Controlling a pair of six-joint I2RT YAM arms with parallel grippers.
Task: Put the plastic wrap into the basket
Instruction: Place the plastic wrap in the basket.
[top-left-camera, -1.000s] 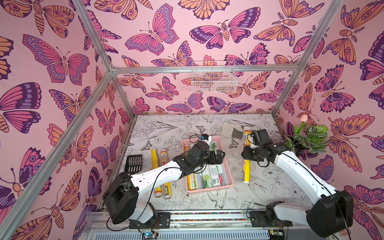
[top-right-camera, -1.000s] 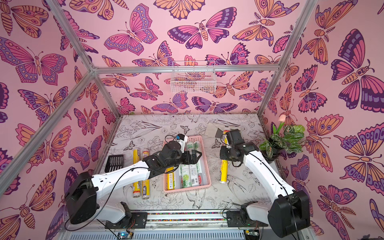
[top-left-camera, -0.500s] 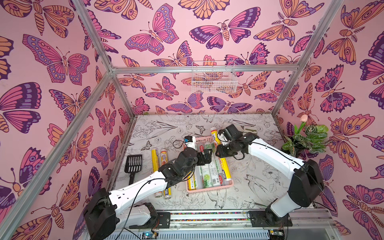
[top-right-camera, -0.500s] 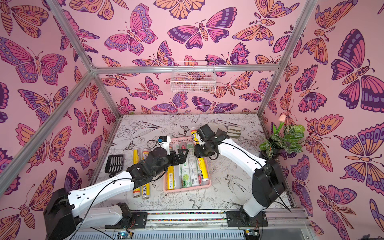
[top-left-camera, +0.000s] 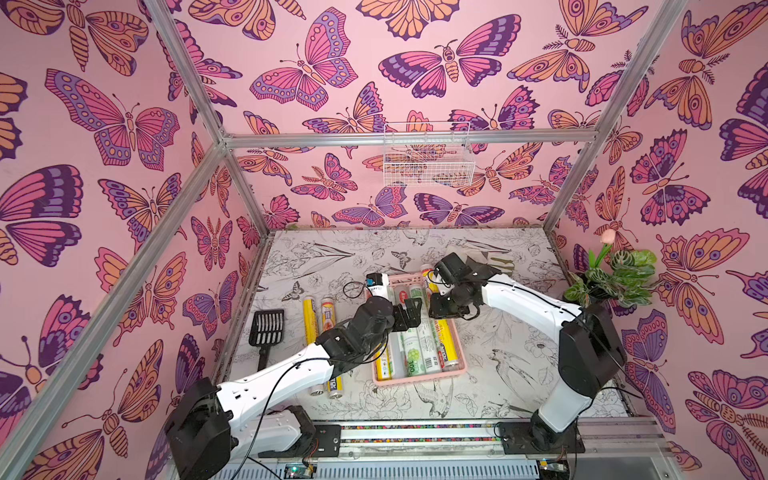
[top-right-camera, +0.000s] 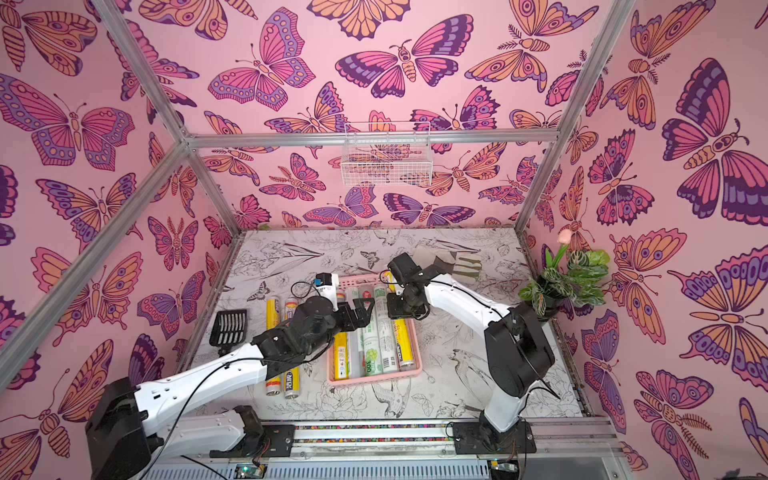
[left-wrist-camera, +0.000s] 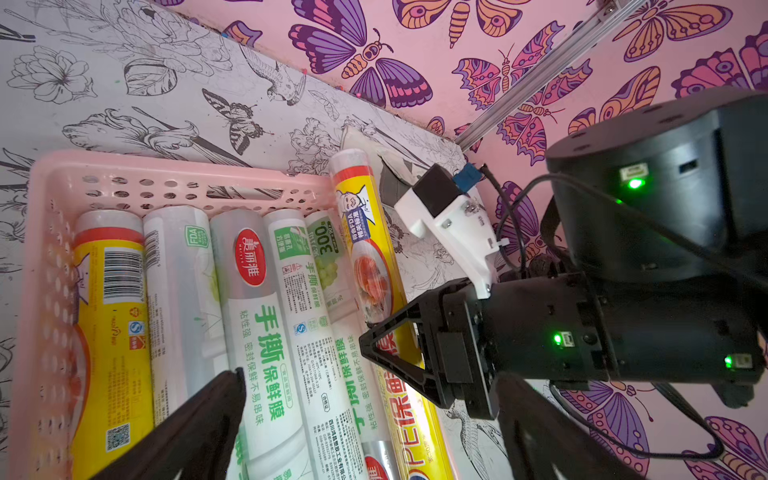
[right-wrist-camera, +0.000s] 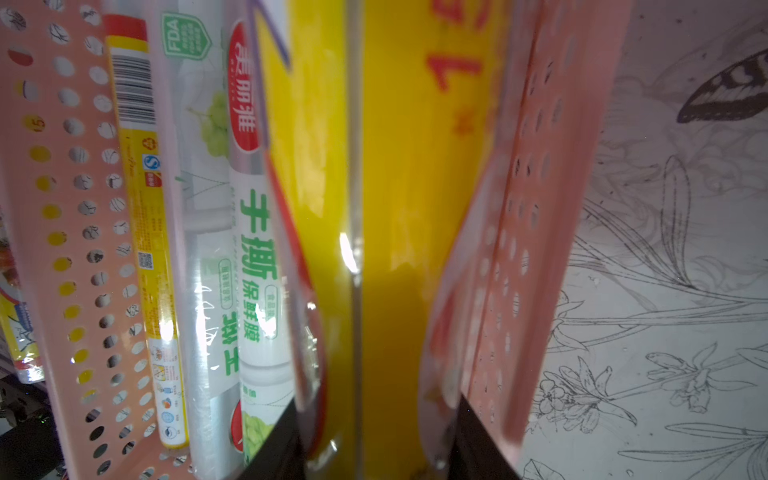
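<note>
While the left fingers (left-wrist-camera: 199, 424) stand spread wide just above the pink basket (left-wrist-camera: 166, 166), touching nothing, the right fingers (right-wrist-camera: 478, 453) pinch a yellow roll (right-wrist-camera: 395, 166) of plastic wrap from both sides. That roll lies along the basket's right wall, and the left wrist view shows its far end poking past the far rim. Other rolls (left-wrist-camera: 249, 291) lie side by side inside the basket. The worktop (top-left-camera: 498, 374) carries a black-and-white flower print, and pink butterfly walls close it in. Both top views take in two loose rolls (top-right-camera: 272, 309) on the worktop left of the basket, a black scoop (top-right-camera: 228, 328) beyond them, a potted plant (top-right-camera: 573, 278) at the right wall and a white wire basket (top-right-camera: 384, 166) hung on the back wall.
</note>
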